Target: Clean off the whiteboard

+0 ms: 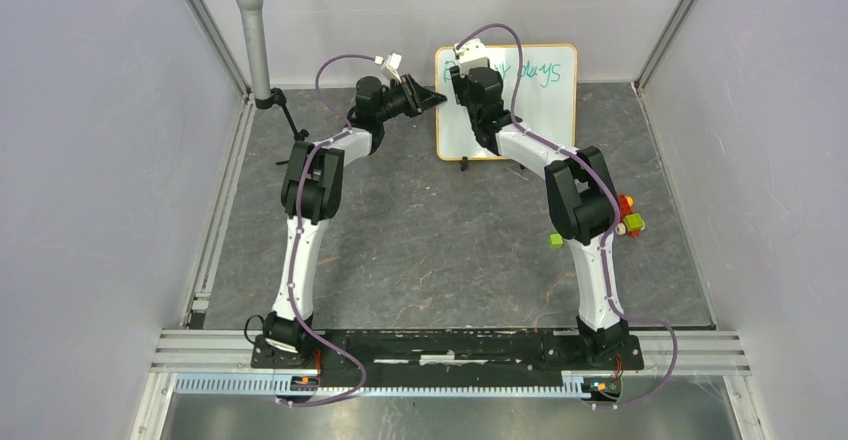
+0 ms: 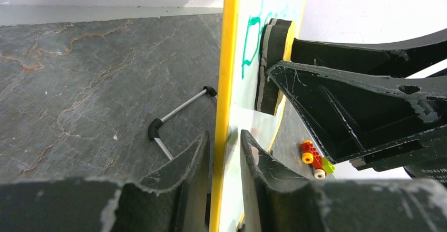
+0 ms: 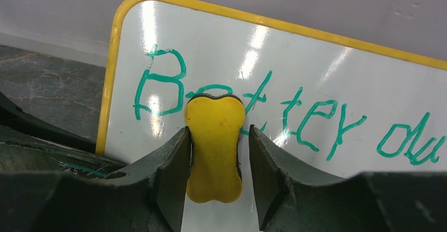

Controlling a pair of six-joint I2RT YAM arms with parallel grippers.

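The whiteboard (image 1: 545,110) stands upright at the back of the table, yellow-framed, with teal-green writing "Better days" (image 3: 316,121). My left gripper (image 1: 432,98) is shut on its left edge; in the left wrist view (image 2: 224,147) the two fingers straddle the yellow frame (image 2: 227,58). My right gripper (image 1: 463,78) is shut on a yellow bone-shaped eraser (image 3: 213,147) and holds it flat against the board's upper left, over the second letter of "Better". The eraser also shows in the left wrist view (image 2: 270,66), pressed on the board's face.
A grey microphone-like post (image 1: 255,35) stands at the back left. Small coloured toy bricks (image 1: 628,218) lie right of the right arm, and a green block just left of it. The board's wire foot (image 2: 179,110) rests on the dark mat. Grey walls close in on the sides.
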